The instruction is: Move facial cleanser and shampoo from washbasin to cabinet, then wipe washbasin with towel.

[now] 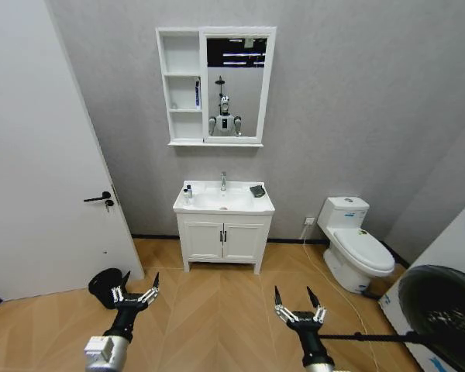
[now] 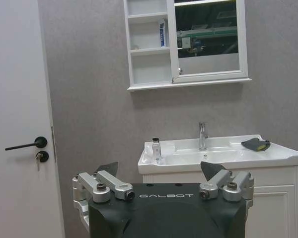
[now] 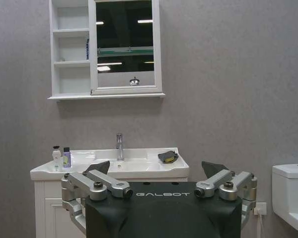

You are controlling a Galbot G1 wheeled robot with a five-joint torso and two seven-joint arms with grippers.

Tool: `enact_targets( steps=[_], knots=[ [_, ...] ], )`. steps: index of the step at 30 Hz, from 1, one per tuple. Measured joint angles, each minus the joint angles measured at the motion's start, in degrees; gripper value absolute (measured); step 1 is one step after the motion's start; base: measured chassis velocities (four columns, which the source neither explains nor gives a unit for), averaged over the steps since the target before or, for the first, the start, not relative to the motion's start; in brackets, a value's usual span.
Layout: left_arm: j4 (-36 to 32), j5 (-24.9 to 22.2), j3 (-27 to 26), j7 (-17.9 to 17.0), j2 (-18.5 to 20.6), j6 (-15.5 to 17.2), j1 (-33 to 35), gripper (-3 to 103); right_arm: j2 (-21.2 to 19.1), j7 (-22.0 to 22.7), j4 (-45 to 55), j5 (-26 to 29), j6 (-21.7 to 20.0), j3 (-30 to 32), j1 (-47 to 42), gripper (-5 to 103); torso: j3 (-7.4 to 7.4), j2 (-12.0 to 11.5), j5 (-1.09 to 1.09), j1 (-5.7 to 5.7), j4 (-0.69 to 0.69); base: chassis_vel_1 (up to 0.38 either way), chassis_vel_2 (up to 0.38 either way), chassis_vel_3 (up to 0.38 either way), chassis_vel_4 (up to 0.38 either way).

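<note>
While you stand well back from the washbasin (image 1: pixel 224 203), its two bottles (image 1: pixel 187 194) sit upright at the left rear corner, ahead of and nearer your left gripper (image 1: pixel 137 295); the towel (image 1: pixel 257 191) lies right rear, toward your right gripper (image 1: pixel 298 304). Both grippers spread wide, holding nothing.

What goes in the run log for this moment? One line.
stage: standing off from washbasin | left gripper: open, empty | right gripper: open, empty | towel: on washbasin

washbasin (image 1: pixel 217 204) sitting on vanity | two small bottles (image 1: pixel 187 191) standing at its left corner | dark towel (image 1: pixel 257 191) lying right
</note>
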Motion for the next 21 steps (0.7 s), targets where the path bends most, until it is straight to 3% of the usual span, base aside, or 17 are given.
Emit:
enact_targets(
  steps=[21],
  knots=[
    [-1.33, 0.41, 0.77, -0.05, -0.13, 0.04, 0.93, 92, -0.28, 0.04, -0.32, 0.46, -0.12, -0.02, -0.02, 100, 0.00, 0.00, 0.00, 0.00, 0.00, 0.000, 0.000, 0.000, 0.000]
  ],
)
